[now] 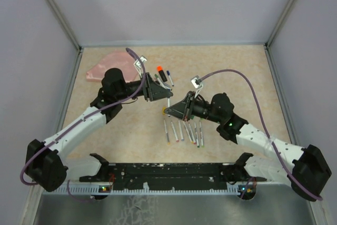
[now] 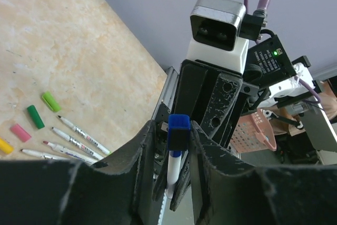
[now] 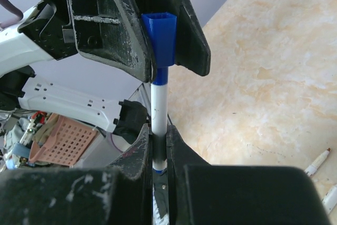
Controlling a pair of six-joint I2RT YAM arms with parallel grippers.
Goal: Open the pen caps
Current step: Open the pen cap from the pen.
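Note:
A white pen (image 3: 159,109) with a blue pen cap (image 3: 160,40) is held in the air between both grippers. My right gripper (image 3: 159,146) is shut on the barrel. My left gripper (image 2: 176,135) is closing around the blue cap (image 2: 178,130), with a finger on each side of it. In the top view the two grippers (image 1: 167,98) (image 1: 169,110) meet above the table's middle. Loose caps lie on the table: two green (image 2: 51,101) (image 2: 36,116), a pink (image 2: 21,132) and a yellow (image 2: 4,146). Uncapped pens (image 1: 181,130) lie in a row below the grippers.
A pink pouch (image 1: 108,67) lies at the back left. An orange-capped pen (image 1: 159,69) and a few other pens (image 1: 169,73) lie behind the grippers. Grey walls close in the table on three sides.

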